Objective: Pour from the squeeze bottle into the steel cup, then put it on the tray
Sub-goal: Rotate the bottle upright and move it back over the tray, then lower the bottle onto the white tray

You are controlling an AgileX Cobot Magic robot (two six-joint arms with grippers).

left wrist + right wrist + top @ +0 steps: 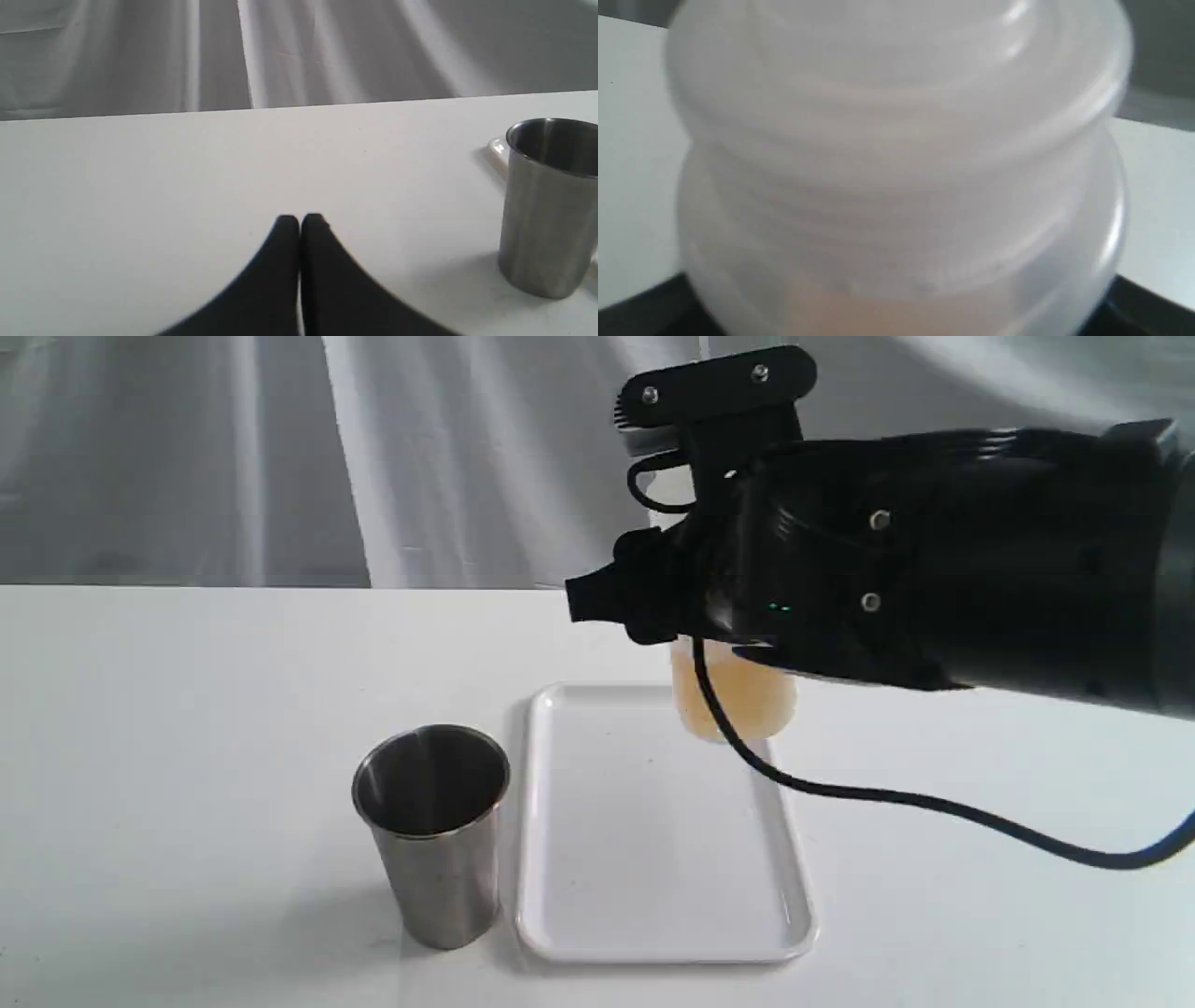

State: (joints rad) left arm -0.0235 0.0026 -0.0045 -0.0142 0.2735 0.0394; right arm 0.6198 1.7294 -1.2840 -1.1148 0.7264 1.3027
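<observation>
The squeeze bottle [738, 695] is held upright with amber liquid in its lower part, at the tray's far right corner. My right gripper [653, 607] is shut on its body from the right, and the arm hides the nozzle. Its base is up off the tray. Up close, the ribbed whitish bottle [896, 154] fills the right wrist view between dark fingers [644, 303]. The steel cup [432, 835] stands upright and looks empty, just left of the white tray [597, 896]. My left gripper [299, 221] is shut on nothing, well above the table to the left of the steel cup [546, 205].
A black cable [934, 803] hangs from the right arm across the table to the right of the tray. A grey-white curtain [280, 457] closes off the back of the white table [187, 709].
</observation>
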